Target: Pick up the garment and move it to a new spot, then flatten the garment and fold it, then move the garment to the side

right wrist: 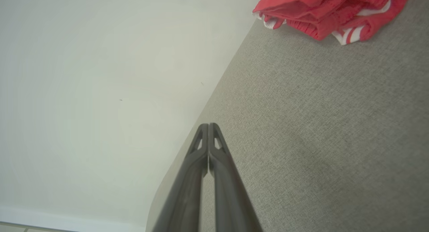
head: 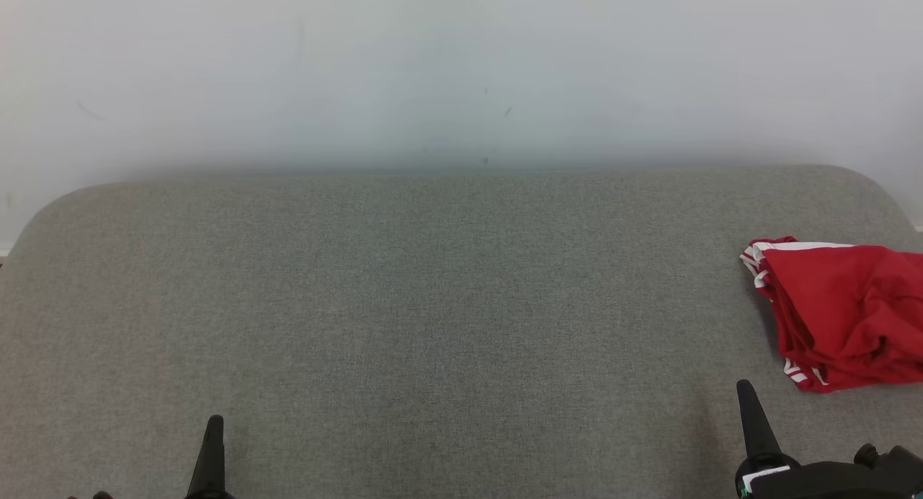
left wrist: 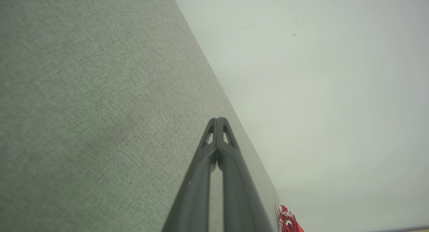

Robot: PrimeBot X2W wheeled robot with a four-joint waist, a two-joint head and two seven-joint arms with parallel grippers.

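The garment [head: 844, 311] is red with white stripes and lies folded in a bundle at the right edge of the grey fabric table [head: 433, 304]. It runs past the head view's right border. My right gripper [head: 744, 388] is shut with nothing in it, low at the right, a short way to the front-left of the bundle. In the right wrist view the garment [right wrist: 331, 14] sits in the top right corner, well beyond the closed right gripper [right wrist: 208, 125]. My left gripper [head: 215, 420] is shut and holds nothing at the lower left. The left wrist view has the left gripper [left wrist: 218, 119] with tips together and a sliver of the garment [left wrist: 289, 222] at the bottom.
A pale wall [head: 461, 73] rises right behind the table's far edge. The table has rounded far corners [head: 50, 210]. A strip of floor and skirting [right wrist: 40, 222] shows low in the right wrist view.
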